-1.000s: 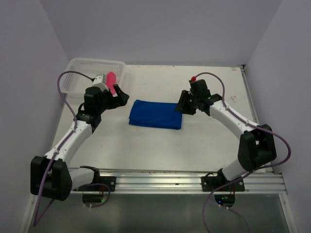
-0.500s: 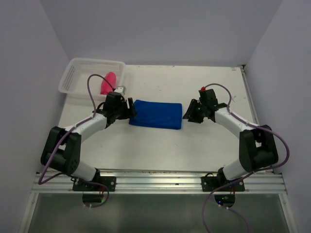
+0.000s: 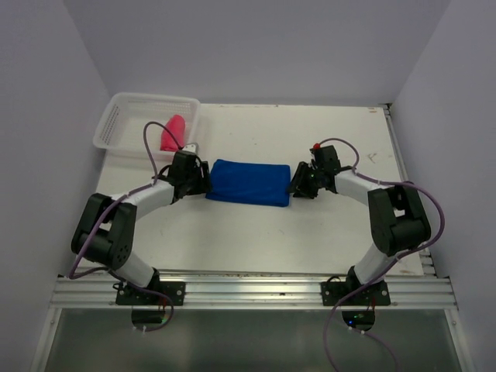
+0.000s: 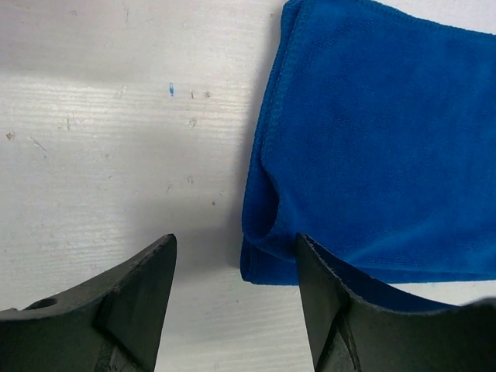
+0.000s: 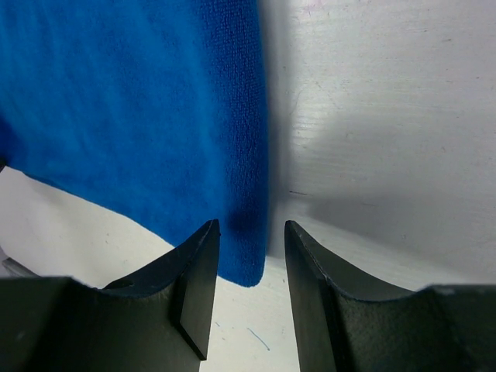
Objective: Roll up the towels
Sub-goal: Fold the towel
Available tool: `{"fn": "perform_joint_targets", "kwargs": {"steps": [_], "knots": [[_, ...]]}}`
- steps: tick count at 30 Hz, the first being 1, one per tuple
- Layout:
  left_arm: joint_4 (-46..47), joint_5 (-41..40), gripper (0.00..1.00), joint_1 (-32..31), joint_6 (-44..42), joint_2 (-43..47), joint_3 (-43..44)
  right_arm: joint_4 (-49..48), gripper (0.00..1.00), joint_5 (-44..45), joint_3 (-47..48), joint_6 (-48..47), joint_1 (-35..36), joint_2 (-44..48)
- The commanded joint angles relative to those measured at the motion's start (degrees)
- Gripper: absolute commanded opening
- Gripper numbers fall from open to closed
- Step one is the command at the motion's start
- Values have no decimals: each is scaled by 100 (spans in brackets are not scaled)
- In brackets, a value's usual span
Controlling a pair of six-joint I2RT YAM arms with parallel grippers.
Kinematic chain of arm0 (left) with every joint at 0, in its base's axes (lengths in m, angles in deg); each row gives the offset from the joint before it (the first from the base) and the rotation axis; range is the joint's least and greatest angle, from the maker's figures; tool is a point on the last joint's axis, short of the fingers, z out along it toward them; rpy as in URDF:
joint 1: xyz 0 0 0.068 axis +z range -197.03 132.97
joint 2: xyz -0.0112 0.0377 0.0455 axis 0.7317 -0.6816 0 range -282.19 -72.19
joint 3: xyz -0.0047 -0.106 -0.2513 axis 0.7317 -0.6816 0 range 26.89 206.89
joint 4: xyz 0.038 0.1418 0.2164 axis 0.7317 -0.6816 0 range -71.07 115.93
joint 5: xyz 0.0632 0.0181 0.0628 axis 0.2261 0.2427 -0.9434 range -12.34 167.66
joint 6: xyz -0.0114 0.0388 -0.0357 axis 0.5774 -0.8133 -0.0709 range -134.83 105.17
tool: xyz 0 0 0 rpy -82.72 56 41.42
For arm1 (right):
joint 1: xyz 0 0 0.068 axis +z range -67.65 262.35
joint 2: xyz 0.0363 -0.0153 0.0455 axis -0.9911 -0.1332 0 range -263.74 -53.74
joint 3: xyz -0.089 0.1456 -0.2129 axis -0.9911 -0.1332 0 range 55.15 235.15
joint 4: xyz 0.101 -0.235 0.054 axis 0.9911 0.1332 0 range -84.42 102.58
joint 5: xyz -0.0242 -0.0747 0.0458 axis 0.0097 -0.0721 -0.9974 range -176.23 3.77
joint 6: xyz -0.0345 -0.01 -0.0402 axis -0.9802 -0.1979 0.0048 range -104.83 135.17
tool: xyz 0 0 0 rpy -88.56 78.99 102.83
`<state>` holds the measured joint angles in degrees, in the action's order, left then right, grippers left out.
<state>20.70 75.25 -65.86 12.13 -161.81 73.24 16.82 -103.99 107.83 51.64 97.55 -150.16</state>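
A folded blue towel (image 3: 249, 183) lies flat in the middle of the white table. My left gripper (image 3: 203, 182) is open at its left edge; in the left wrist view (image 4: 236, 263) the towel's near left corner (image 4: 267, 260) sits between the fingers. My right gripper (image 3: 297, 183) is open at its right edge; in the right wrist view (image 5: 252, 236) the towel's corner (image 5: 246, 260) lies between the fingers. A rolled pink towel (image 3: 173, 132) lies in the clear basket (image 3: 116, 124) at the back left.
The table's right edge (image 3: 399, 167) has a metal rail. A metal rail (image 3: 256, 283) runs along the near edge by the arm bases. Purple walls close in the left, back and right sides.
My left gripper has come from the basket down to the blue towel's left edge. My right gripper has lowered to the towel's right edge. The pink towel now lies in the basket.
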Motion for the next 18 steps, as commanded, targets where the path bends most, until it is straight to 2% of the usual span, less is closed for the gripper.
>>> {"fn": "perform_joint_targets", "kwargs": {"steps": [1,8,10,18], "knots": [[269,-198,66,-15,20,-151,6,-412,43,-254,-74,53,-17,-87],[391,-128,62,-15,116,-494,-91,-527,42,-281,-215,106,0,-175],[392,-67,56,-16,134,-530,-108,-544,42,-307,-259,97,0,-184],[330,48,49,-15,345,-223,-424,-588,42,-439,-355,150,97,-132]]}}
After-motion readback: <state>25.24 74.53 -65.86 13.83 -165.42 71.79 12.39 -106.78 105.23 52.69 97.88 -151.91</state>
